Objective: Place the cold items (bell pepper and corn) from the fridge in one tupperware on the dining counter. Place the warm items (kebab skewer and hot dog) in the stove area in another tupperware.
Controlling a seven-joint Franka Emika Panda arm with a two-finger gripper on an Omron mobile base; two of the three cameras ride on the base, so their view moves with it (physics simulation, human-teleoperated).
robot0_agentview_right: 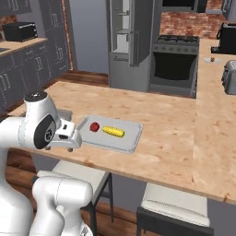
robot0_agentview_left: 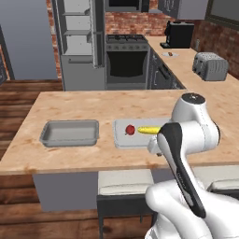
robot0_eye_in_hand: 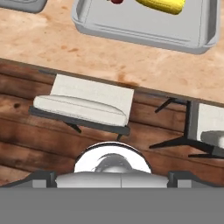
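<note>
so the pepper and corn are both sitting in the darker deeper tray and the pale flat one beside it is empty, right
Not quite. The bell pepper and the corn lie together in the paler, flatter tupperware; the darker, deeper tray beside it on the dining counter is the empty one. The left base view shows both trays side by side.

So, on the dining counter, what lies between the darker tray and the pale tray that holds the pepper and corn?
Nothing: in the left base view only a bare strip of the dining counter separates another tupperware from one tupperware.
</note>
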